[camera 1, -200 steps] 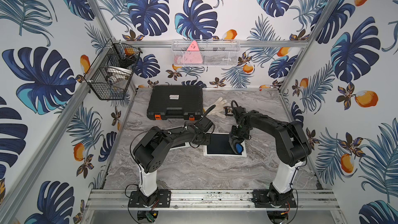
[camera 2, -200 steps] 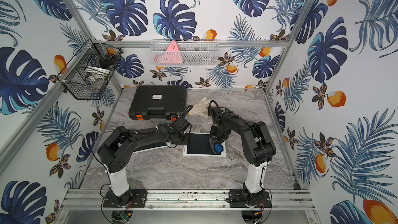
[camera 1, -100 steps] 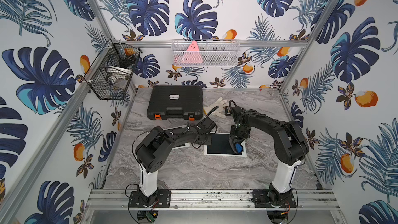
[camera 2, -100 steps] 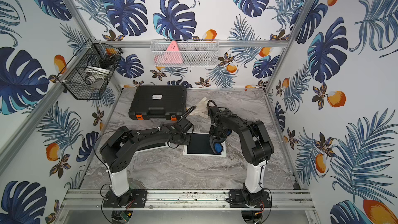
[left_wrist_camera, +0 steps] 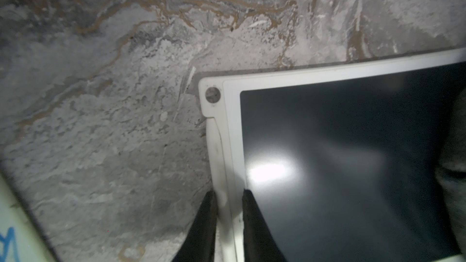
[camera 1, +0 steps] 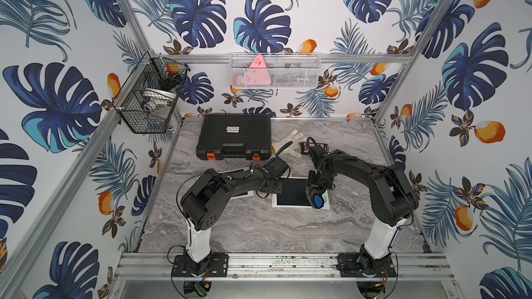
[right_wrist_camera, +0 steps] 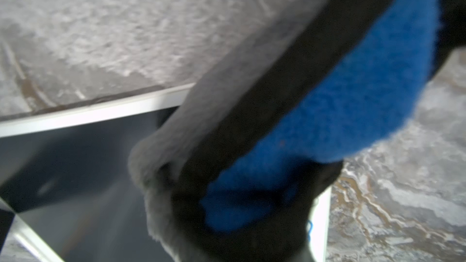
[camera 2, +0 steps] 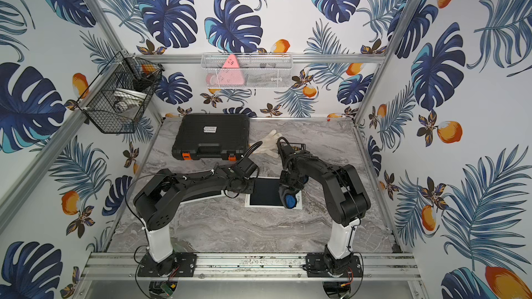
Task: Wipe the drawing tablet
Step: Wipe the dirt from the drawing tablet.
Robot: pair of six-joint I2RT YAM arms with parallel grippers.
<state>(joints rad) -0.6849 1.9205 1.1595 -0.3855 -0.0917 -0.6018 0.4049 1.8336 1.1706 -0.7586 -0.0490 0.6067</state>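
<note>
White-framed drawing tablet (camera 1: 292,194), at the centre of the table (camera 1: 259,231): frame now pinched by the just-narrowed left end effector (left_wrist_camera: 229,192), so judged steadied for wiping with the blue cloth (camera 1: 317,200) clamped in the right end effector (camera 1: 315,192).

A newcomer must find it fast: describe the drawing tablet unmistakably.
On the grey marble table, find the black case at the back. Diagonally in front of it lies the drawing tablet: flat, white-framed, dark-screened, the only thing under a blue-and-grey cloth.
</note>
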